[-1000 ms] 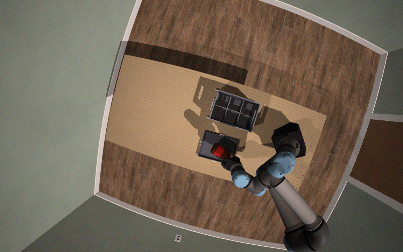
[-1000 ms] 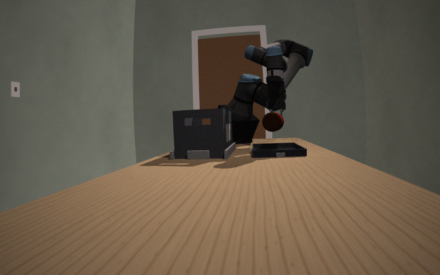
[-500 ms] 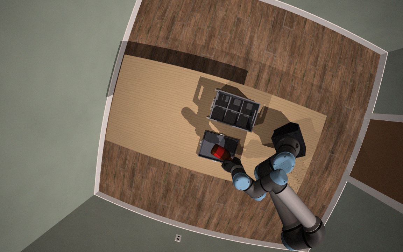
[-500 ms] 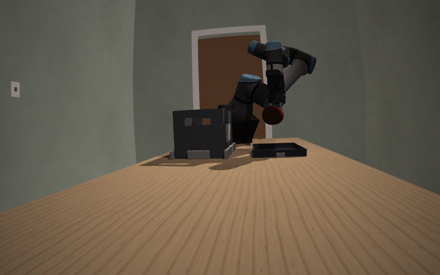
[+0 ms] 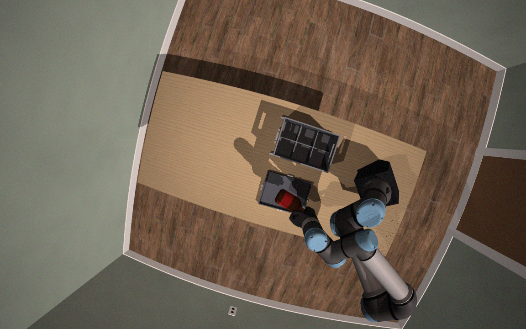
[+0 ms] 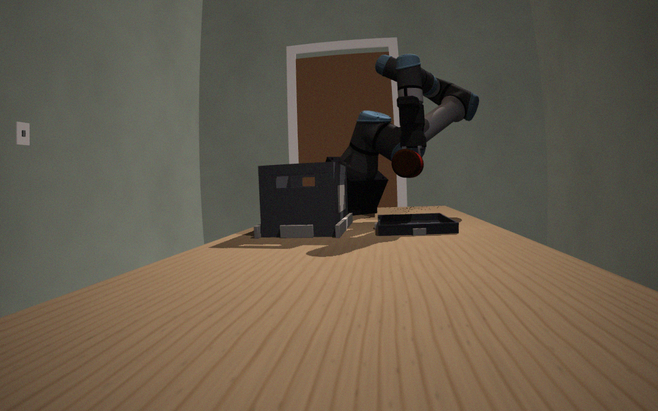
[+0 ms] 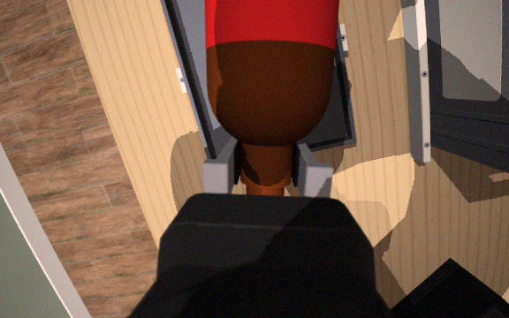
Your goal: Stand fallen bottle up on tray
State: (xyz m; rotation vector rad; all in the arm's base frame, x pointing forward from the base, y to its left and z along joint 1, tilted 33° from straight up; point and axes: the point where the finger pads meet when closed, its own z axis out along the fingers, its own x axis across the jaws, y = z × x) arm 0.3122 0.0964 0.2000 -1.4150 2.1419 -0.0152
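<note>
My gripper (image 7: 266, 152) is shut on the neck of a brown bottle (image 7: 272, 79) with a red label. The bottle lies level and hangs well above the dark tray (image 6: 416, 224), with its base facing the exterior camera (image 6: 406, 163). In the top view the bottle (image 5: 286, 199) sits over the tray's (image 5: 285, 189) near right part, with the gripper (image 5: 301, 215) at the tray's edge. The tray's floor is partly hidden under the bottle in the wrist view.
A dark crate (image 5: 306, 143) with several compartments stands beside the tray, also shown in the exterior view (image 6: 301, 199) and at the right of the wrist view (image 7: 475, 84). The robot base (image 5: 377, 180) stands at the table's end. The table edge runs close to the tray.
</note>
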